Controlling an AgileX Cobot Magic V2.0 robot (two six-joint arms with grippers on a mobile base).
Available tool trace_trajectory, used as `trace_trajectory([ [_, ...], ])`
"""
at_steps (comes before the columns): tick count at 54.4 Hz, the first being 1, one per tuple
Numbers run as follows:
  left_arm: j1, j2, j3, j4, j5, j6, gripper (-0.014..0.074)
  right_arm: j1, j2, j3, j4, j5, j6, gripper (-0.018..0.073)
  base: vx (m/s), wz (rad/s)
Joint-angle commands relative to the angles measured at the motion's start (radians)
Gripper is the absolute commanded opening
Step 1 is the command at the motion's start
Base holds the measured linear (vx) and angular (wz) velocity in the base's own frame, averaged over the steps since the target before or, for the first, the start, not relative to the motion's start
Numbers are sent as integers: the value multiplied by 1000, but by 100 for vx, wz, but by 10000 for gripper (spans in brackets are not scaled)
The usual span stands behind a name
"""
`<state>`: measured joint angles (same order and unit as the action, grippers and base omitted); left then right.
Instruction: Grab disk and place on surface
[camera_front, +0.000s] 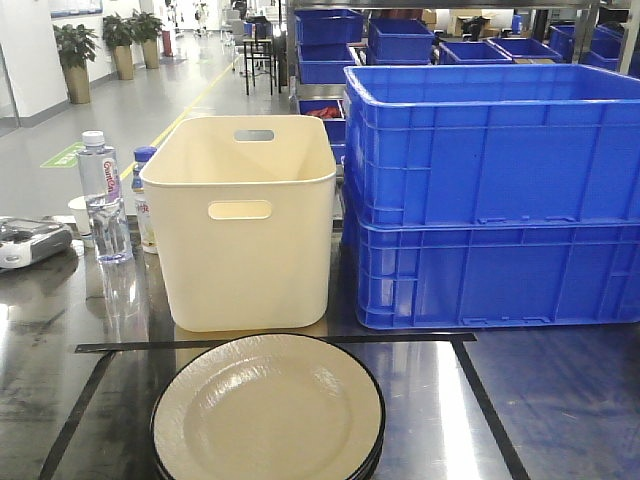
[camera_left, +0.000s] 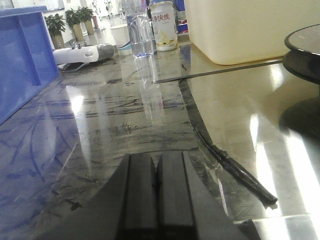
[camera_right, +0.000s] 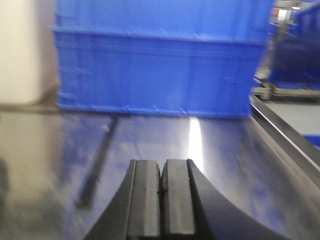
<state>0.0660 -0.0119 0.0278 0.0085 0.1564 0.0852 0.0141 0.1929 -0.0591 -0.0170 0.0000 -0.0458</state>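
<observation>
A cream disk with a black rim (camera_front: 268, 410) lies on top of a small stack inside the black tape rectangle (camera_front: 92, 398) on the dark glossy surface (camera_front: 560, 400). The stack's dark edge (camera_left: 304, 50) shows at the far right of the left wrist view. My left gripper (camera_left: 157, 172) is shut and empty, low over the surface (camera_left: 110, 120), left of the tape line (camera_left: 220, 155). My right gripper (camera_right: 162, 175) is shut and empty over the surface (camera_right: 150, 135), facing the blue crates. Neither gripper appears in the front view.
A cream bin (camera_front: 245, 225) stands just behind the disk stack. Two stacked blue crates (camera_front: 495, 195) stand at the right rear, also filling the right wrist view (camera_right: 155, 65). Water bottles (camera_front: 103, 198), a cup and a grey device (camera_front: 30, 242) sit at the left. A blue crate (camera_left: 22, 60) flanks the left gripper.
</observation>
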Motion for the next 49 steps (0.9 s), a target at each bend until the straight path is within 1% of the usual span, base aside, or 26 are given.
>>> trace_trajectory([
  [1, -1, -15, 24, 1, -78, -7, -1, -30, -104, 68, -11, -80, -11, -12, 0, 0],
  [3, -1, -15, 24, 1, -78, -7, -1, -30, -152, 94, -11, -58, -11, -12, 0, 0],
  [4, -1, -15, 24, 1, -78, -7, -1, -30, -181, 87, -11, 8, -11, -12, 0, 0],
  [7, -1, -15, 24, 1, -78, -7, -1, -28, -225, 81, -24, 80, -15, -12, 0, 0],
  [10, -1, -15, 24, 2, -78, -7, -1, -27, -212, 85, -36, 87, -16, -12, 0, 0],
  [49, -1, -14, 24, 2, -78, -7, -1, -28, -217, 85, -30, 86, -19, -9, 0, 0],
])
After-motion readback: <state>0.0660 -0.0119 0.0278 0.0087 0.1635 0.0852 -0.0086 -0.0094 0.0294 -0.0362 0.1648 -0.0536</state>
